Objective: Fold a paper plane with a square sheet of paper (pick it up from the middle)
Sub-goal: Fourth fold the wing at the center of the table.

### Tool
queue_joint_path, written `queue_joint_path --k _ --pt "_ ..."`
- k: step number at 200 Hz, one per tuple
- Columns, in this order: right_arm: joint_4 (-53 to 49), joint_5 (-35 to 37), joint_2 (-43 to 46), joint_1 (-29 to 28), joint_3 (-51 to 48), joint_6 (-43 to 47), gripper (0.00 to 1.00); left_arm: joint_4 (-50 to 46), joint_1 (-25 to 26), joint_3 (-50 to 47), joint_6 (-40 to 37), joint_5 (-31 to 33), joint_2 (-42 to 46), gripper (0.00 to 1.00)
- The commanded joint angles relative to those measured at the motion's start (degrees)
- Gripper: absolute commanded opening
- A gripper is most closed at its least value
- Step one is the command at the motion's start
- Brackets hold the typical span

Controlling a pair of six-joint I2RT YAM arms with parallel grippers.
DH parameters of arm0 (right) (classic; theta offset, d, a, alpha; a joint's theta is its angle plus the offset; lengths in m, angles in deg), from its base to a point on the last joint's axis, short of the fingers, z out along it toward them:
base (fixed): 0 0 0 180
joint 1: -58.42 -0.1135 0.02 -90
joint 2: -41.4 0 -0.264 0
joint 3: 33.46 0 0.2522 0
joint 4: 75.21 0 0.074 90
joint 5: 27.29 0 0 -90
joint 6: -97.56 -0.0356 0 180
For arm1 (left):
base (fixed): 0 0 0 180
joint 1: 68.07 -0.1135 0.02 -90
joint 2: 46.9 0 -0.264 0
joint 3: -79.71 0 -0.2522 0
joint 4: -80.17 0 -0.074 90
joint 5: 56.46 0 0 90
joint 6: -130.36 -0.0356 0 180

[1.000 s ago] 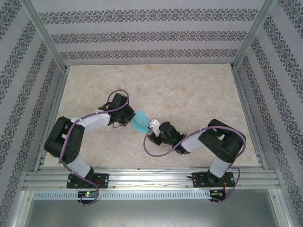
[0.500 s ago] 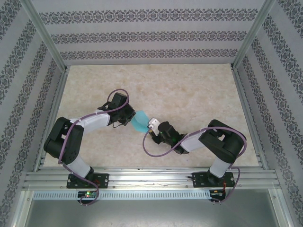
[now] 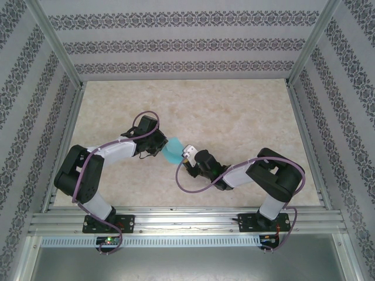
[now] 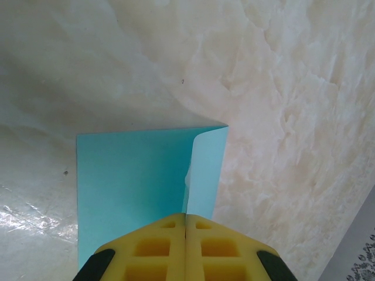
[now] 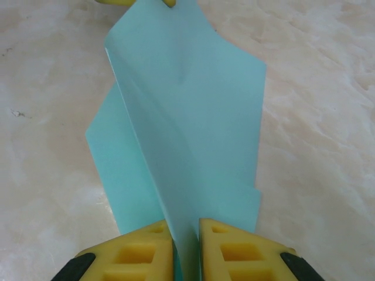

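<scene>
The square sheet of paper (image 3: pixel 173 150) is turquoise, folded into an angular shape and held off the table by my left gripper. My left gripper (image 3: pixel 162 148) is shut on its left end; in the left wrist view the paper (image 4: pixel 135 175) spreads flat ahead of the pressed-together yellow fingers of that gripper (image 4: pixel 186 215), one flap curling up on the right. My right gripper (image 3: pixel 184 157) is closing on the other end. In the right wrist view the sheet (image 5: pixel 187 117) rises as an upright crease from between the narrow jaws of the right gripper (image 5: pixel 186 225). The paper plane is not finished yet.
The marbled beige table (image 3: pixel 234 117) has bare room behind and to either side of the grippers. Patterned walls and metal frame rails (image 3: pixel 187 219) box in the workspace. Both arms reach inward, meeting near the table's front centre.
The right gripper's jaws have narrowed onto the paper, and it has crept slightly left and back toward the left gripper. The left gripper keeps its hold, unmoved.
</scene>
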State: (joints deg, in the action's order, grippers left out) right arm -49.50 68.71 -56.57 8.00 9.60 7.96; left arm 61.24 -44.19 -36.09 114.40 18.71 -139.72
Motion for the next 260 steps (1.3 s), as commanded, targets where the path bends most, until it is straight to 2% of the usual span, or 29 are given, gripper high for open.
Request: queue_joint_path --k 1,35,49,86,92,100,113,126,144,166,198,240,260 --pt "0.2 0.2 -0.2 -0.6 1.3 -0.6 0.17 0.6 -0.2 -0.9 0.9 0.0 1.5 0.00" --pt "0.4 -1.0 -0.5 -0.6 0.6 -1.5 0.12 0.6 -0.2 -1.0 1.1 0.2 1.7 0.00" --pt "0.7 -1.2 -0.6 -0.6 0.3 -2.2 0.06 0.7 -0.2 -1.1 1.1 0.3 1.7 0.00" --pt "1.6 -1.6 -2.0 -0.7 0.3 -4.1 0.04 0.8 -0.2 -1.5 1.5 0.7 2.1 0.03" --pt "2.1 -1.7 -2.5 -0.6 0.3 -4.6 0.04 0.8 -0.2 -1.6 1.5 0.9 2.3 0.07" --pt "2.8 -1.8 -3.0 -0.6 0.2 -5.4 0.04 0.8 -0.2 -1.8 1.7 1.1 2.6 0.20" --pt "3.0 -1.6 -3.2 -0.6 0.1 -7.3 0.03 0.8 -0.3 -2.4 1.8 1.8 3.4 0.23" --pt "4.4 -1.8 -3.2 -0.3 0.1 -10.1 0.03 0.6 -0.4 -2.8 1.8 2.9 4.6 0.32" --pt "5.4 -3.5 -3.3 0.6 0.2 -14.3 0.03 -0.5 -0.3 -3.3 1.5 5.2 6.6 0.38" --pt "5.7 -5.0 -3.7 2.1 0.4 -20.7 0.03 -1.5 -0.4 -4.1 1.2 7.4 9.0 0.39" --pt "6.5 -7.2 -5.8 3.1 0.5 -25.7 0.04 -1.4 -0.4 -5.2 1.0 8.7 11.3 0.39" --pt "7.6 -9.5 -6.7 5.0 0.1 -30.7 0.04 -0.9 -0.4 -4.9 0.0 8.1 11.3 0.35" --pt "6.7 -14.1 -6.1 7.1 0.5 -33.3 0.04 -0.4 -0.4 -4.5 -0.7 7.2 10.5 0.34"
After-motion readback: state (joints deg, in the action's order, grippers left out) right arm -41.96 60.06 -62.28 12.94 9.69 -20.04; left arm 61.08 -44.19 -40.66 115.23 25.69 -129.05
